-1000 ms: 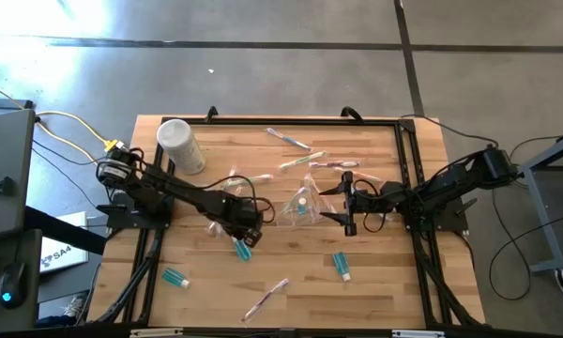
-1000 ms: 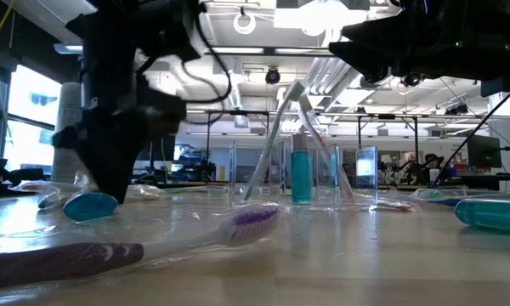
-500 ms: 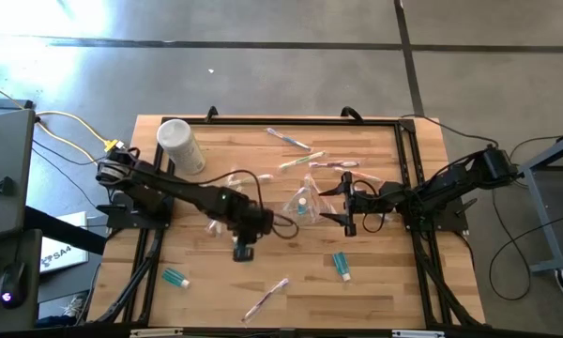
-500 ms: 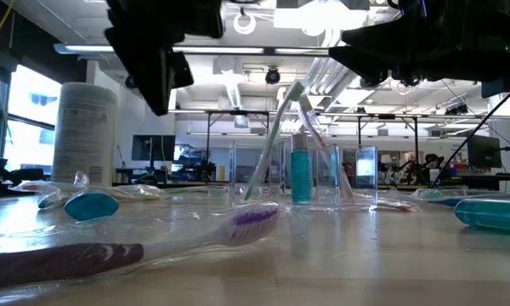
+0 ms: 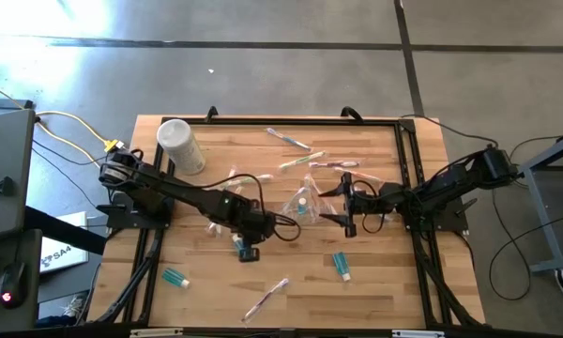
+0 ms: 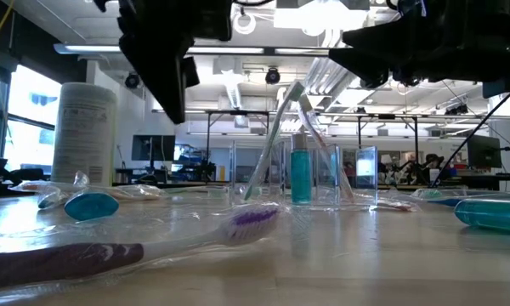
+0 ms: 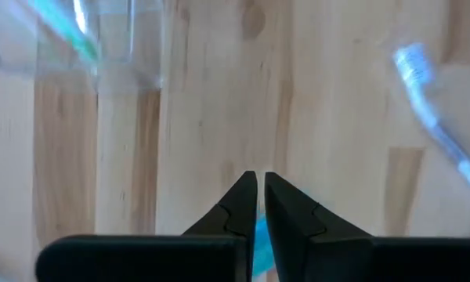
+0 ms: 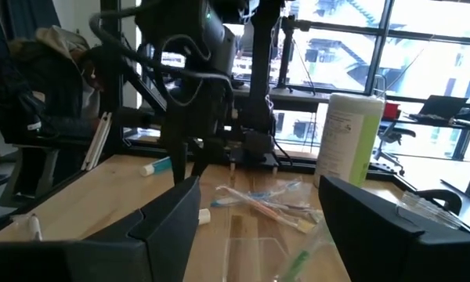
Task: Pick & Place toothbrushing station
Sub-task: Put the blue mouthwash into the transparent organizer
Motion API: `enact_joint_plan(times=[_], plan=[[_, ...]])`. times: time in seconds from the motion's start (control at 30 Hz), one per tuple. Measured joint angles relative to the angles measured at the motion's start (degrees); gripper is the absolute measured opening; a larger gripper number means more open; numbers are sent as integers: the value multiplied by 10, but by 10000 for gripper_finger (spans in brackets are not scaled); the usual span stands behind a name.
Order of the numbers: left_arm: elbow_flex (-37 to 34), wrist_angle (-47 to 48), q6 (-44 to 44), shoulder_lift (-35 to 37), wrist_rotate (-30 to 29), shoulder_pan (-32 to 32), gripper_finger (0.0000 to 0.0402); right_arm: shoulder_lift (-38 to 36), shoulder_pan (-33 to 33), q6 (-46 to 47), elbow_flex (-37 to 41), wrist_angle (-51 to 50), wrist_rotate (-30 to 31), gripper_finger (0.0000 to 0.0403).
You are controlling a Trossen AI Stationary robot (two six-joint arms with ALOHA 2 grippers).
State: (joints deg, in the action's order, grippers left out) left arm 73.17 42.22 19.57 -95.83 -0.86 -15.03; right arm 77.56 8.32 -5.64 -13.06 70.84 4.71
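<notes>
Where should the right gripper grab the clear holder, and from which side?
On the clear holder, probably the low side walls, pinched across its width, coming in level from the right arm's side. A toothbrush and a teal tube stand up out of its top, so a top-down approach looks blocked. The right gripper is open and faces it.

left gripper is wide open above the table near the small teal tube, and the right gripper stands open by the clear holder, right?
Not quite: the left gripper is shut, not wide open. The left wrist view shows its two fingertips nearly touching over the wood. The rest stands: it is near the small teal tube, and the right gripper stands open beside the clear holder.
</notes>
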Motion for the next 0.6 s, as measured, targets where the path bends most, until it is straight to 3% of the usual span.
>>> enact_joint_plan(times=[0.17,0.43,0.6], plan=[[-1,-31,-9,0,-8,0,62,0,0,-1,0,1,1,254],[-1,-31,-12,0,-5,0,171,0,0,-2,0,0,-1,254],[-1,-9,-18,0,40,0,207,0,0,-2,0,-3,-1,254]])
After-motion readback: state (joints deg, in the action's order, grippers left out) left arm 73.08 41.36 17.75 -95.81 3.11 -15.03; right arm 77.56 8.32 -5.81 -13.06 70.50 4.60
